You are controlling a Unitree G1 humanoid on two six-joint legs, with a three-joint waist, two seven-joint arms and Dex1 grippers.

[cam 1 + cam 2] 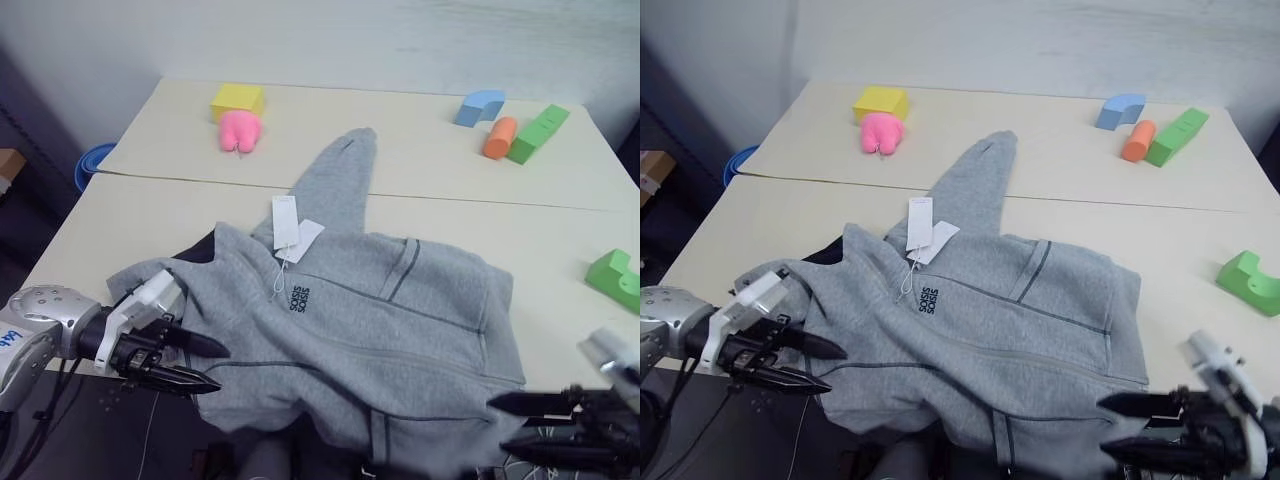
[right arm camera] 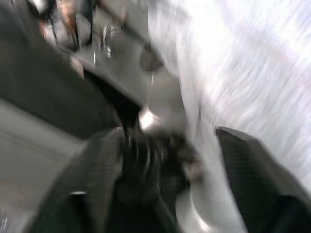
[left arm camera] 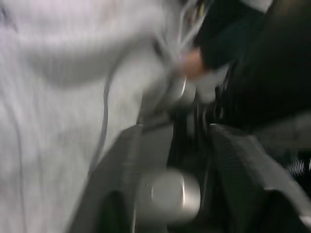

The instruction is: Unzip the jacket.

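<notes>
1. The jacket [image 1: 370, 330] lies crumpled at the lower centre of the frame, light grey fleece with dark seams, one sleeve reaching toward the upper centre.
2. Its small dark chest logo [image 1: 300, 299] carries lettering too small to read; a white hang tag [image 1: 287, 228] lies near the collar.
3. The pale cream surface [image 1: 180, 140] holds a yellow block [image 1: 238, 100], pink toy [image 1: 240, 131], blue arch [image 1: 480, 106], orange cylinder [image 1: 499, 137] and green blocks [image 1: 538, 133].
4. A white wall stands behind.
5. The left claw [image 1: 205, 365], lower left, is released over the jacket's collar end.
6. The right claw [image 1: 515, 428], lower right, is released too, holding nothing.
</notes>
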